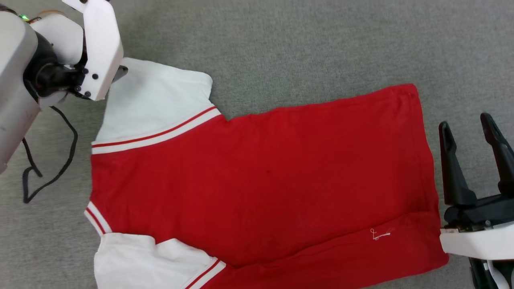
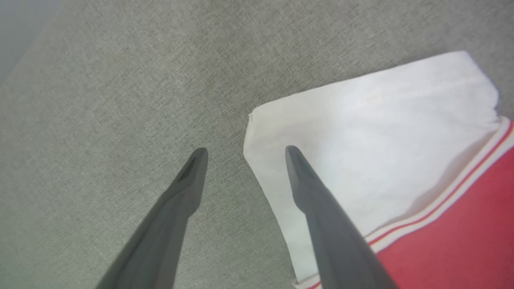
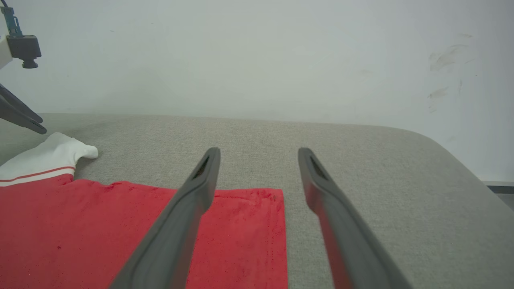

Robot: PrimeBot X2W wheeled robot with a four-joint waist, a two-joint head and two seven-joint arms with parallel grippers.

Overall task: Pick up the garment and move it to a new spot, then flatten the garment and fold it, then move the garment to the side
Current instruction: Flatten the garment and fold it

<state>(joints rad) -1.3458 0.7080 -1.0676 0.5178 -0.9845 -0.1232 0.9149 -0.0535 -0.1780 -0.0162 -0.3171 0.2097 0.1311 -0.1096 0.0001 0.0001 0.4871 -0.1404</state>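
Now, the left claw [image 2: 243, 151] stands wide open and empty, with one finger over the corner of the white sleeve [image 2: 373, 132] and the other over bare grey table [image 2: 120, 100]. From that claw across to the other lies the garment [image 1: 261, 180], spread flat, red side up — sleeves at the left claw's end, hem toward the right one. The right claw [image 1: 466, 124] is likewise spread wide, gripping nothing — it sits just beside the hem's edge.

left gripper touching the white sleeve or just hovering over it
Cannot tell. In the left wrist view the open left gripper straddles the edge of the garment, one finger overlapping its white sleeve; height unclear.
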